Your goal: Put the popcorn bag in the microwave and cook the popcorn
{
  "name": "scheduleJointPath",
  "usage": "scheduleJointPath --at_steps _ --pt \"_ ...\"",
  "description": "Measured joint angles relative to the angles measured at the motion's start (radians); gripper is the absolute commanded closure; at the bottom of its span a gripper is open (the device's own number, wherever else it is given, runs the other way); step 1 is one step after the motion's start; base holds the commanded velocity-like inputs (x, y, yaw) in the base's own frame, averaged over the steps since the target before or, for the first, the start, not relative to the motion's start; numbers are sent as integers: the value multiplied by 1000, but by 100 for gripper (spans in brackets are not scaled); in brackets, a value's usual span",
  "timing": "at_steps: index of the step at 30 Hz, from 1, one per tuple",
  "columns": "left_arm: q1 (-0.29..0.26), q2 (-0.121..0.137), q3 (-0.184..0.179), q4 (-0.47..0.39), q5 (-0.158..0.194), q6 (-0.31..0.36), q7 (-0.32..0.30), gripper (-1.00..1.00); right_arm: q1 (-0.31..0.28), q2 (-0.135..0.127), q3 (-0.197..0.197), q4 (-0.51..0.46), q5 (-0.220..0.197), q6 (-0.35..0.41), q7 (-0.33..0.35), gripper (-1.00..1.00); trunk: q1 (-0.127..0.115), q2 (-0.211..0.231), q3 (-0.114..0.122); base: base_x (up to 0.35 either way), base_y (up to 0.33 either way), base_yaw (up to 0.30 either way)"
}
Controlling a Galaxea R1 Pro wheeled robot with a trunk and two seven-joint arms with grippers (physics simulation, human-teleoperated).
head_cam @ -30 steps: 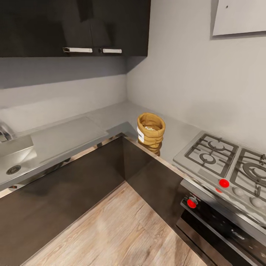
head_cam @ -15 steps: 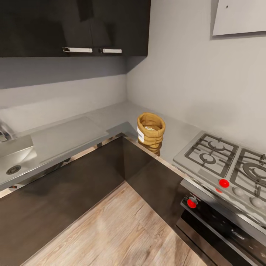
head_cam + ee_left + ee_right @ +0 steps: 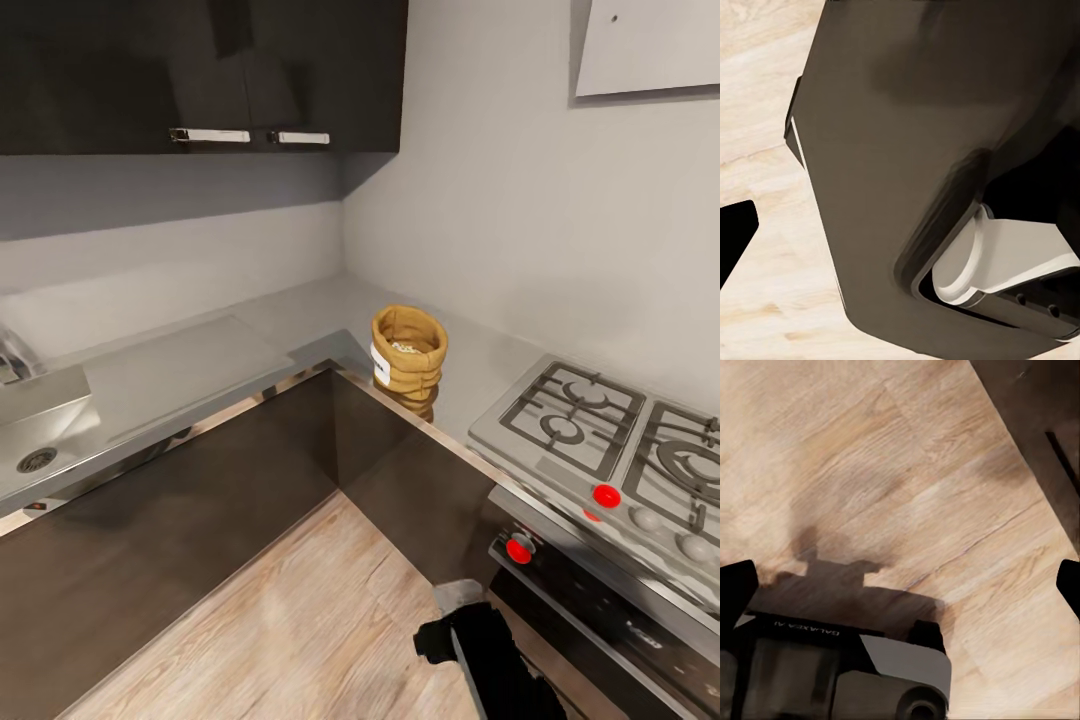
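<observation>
Sink: set into the bench at the far left of the head view, drain hole visible, a bit of tap at the picture's edge.
Upper cabinets: dark fronts with two pale bar handles, hung above the left run of the bench.
Bench: glossy grey slab in an L, turning at the inner corner; dark brown fronts below it.
Popcorn bag: stands upright on the bench, just right of the inner corner and close to the front edge — long axis vertical, rolled rim and open mouth up, white label band facing left-front. Pale bits show inside the mouth. Nothing stands between it and the open floor in front.
Gas hob: to the right of the bag and apart from it, grates on top, red knobs along its front; a dark oven front sits beneath.
Floor: light wood planks.
Right arm: a black limb at the lower edge of the head view, low over the floor before the oven, well apart from the bag.
Left fingers: one dark tip at the left wrist picture's edge, beside the robot's dark body — cannot tell their state.
Right fingers: dark tips at both edges of the right wrist picture — spread wide apart, holding nothing, over the floor.
</observation>
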Motion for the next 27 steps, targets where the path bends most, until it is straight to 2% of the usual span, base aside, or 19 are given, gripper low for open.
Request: scheduleJointPath --at_steps 2,3,5,7,11,15,16,17,18,20,22,25,27 --pt "0 0 0 0 0 0 0 -100 -69 4 3 -68 0 111 0 -100 0 0 0 0 0 0" --pt "0 0 0 0 0 1 0 -100 -122 4 3 -111 -1 120 0 -100 0 0 0 0 0 0" --pt "0 0 0 0 -1 0 0 -100 -285 4 3 -203 -1 120 0 -100 0 0 0 0 0 0" --pt "0 0 -1 0 -1 0 0 -100 -375 4 0 -217 0 120 0 -100 0 0 0 0 0 0" --pt "0 0 -1 0 -1 0 0 -100 -502 4 -7 -218 1 120 -1 -100 0 0 0 0 0 0" --pt "0 0 -1 0 -1 0 0 -100 -642 4 -39 -197 2 120 -5 -100 0 0 0 0 0 0" --pt "0 0 -1 0 -1 0 0 -100 -693 -13 -61 -167 7 120 -6 -100 0 0 0 0 0 0" --pt "0 0 -1 -1 -1 0 0 -100 -735 -51 -83 -126 11 120 -6 -100 0 0 0 0 0 0" --pt "0 0 -1 -1 -1 0 0 -100 -762 -80 -95 -96 7 121 -6 -100 0 0 0 0 0 0" --pt "0 0 -1 -2 -1 0 0 -100 -847 -155 -116 -2 6 121 -4 -100 0 0 0 0 0 0" --pt "0 0 -1 -2 -1 0 0 -100 -921 -193 -123 60 3 120 -6 -100 0 0 0 0 0 0" --pt "0 0 -1 -2 -1 0 0 -100 -1004 -211 -125 96 5 120 -8 -100 0 0 0 0 0 0" --pt "0 0 -1 -2 -1 0 0 -100 -1025 -202 -123 92 8 120 -9 -100 0 0 0 0 0 0"
